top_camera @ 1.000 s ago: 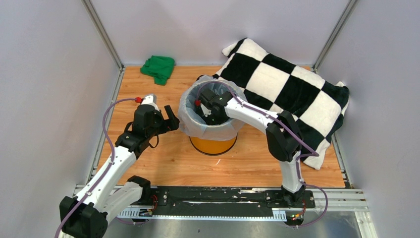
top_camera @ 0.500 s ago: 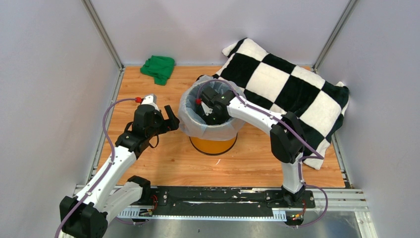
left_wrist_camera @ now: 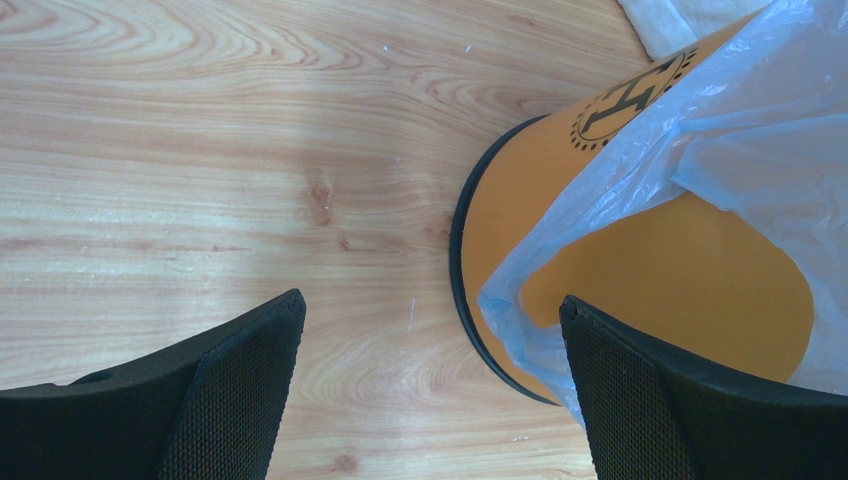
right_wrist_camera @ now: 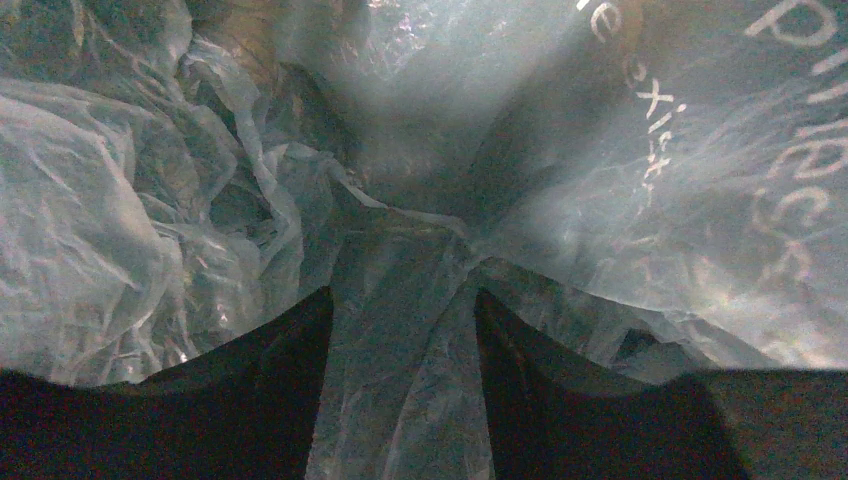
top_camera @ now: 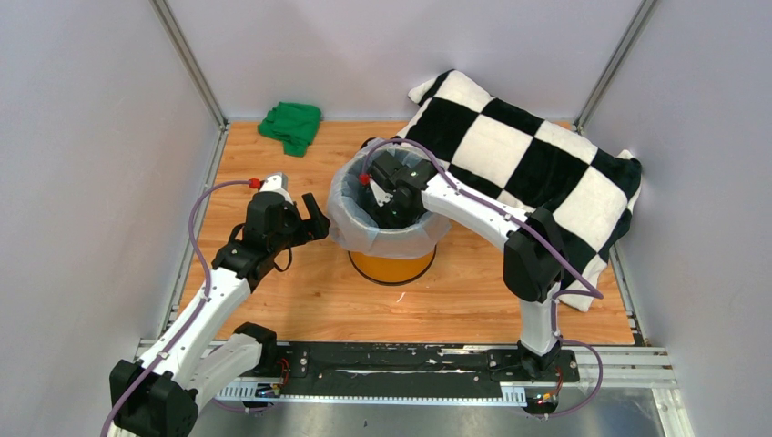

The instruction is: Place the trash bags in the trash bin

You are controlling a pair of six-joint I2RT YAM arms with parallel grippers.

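Observation:
The orange trash bin (top_camera: 393,264) stands mid-table. The pale blue trash bag (top_camera: 350,214) lines it and drapes over its rim. My right gripper (top_camera: 393,202) reaches down inside the bin. In the right wrist view its jaws (right_wrist_camera: 402,300) stand partly apart, with a fold of the crinkled bag (right_wrist_camera: 120,230) running between them. My left gripper (top_camera: 314,218) is open and empty just left of the bin. In the left wrist view (left_wrist_camera: 430,310) its right fingertip (left_wrist_camera: 610,360) is beside the hanging bag edge (left_wrist_camera: 720,130) and the bin wall (left_wrist_camera: 640,260).
A black-and-white checkered blanket (top_camera: 537,164) lies right of and behind the bin, touching it. A green cloth (top_camera: 291,125) sits at the back left corner. Grey walls and metal posts enclose the wooden table (top_camera: 300,291).
My right wrist has risen a little. The left arm has not moved.

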